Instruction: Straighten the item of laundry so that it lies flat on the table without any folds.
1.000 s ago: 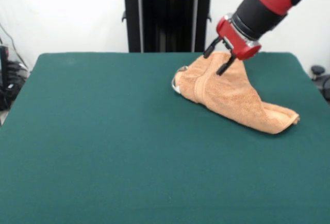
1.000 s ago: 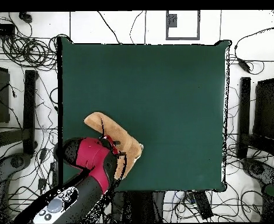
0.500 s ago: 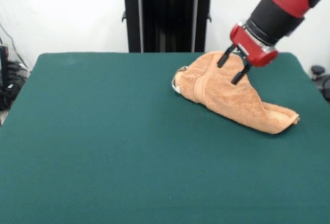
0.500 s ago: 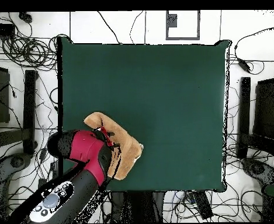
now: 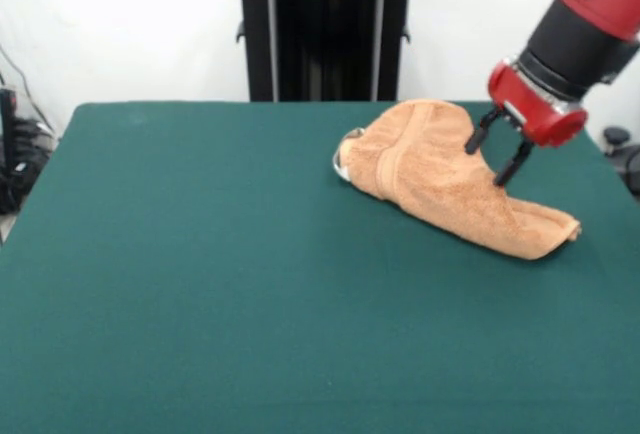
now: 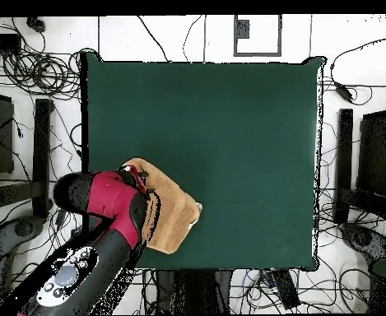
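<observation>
The towel (image 5: 445, 179) lies folded over itself near a corner of the desk (image 5: 200, 284), close to two edges. The pincer (image 5: 497, 152) hangs over it, fingers spread, holding nothing. A grab taking both layers would drag the fold along, perhaps off the edge.

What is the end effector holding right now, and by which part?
Nothing. The end effector is open, poised over the towel, which lies bunched on the table.
</observation>
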### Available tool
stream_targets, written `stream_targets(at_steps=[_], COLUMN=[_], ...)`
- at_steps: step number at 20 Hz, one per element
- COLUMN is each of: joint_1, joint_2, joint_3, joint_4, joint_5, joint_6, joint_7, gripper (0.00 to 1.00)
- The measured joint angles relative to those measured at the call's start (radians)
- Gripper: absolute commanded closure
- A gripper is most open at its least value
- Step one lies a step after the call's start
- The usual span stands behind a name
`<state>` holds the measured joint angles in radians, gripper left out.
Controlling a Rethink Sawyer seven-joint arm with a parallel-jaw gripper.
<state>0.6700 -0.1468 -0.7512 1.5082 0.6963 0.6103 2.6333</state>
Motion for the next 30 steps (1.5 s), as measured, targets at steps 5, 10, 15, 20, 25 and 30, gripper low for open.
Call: stream_targets(at_steps=[5,10,15,20,25,30], joint_1=[0.024,0.069,0.104,0.11,0.109,0.11], joint_2=[0.07,0.202,0.305,0.354,0.391,0.406], joint_3=[-0.054,-0.157,-0.211,-0.216,-0.221,-0.226], joint_4=[-0.08,-0.194,-0.25,-0.263,-0.273,-0.282], joint_5=[0.0,0.001,0.001,0.001,0.001,0.002], joint_6=[0.104,0.347,0.481,0.481,0.482,0.481], joint_7=[0.109,0.33,0.541,0.611,0.613,0.613], gripper=[0.0,0.0,0.0,0.0,0.0,0.0])
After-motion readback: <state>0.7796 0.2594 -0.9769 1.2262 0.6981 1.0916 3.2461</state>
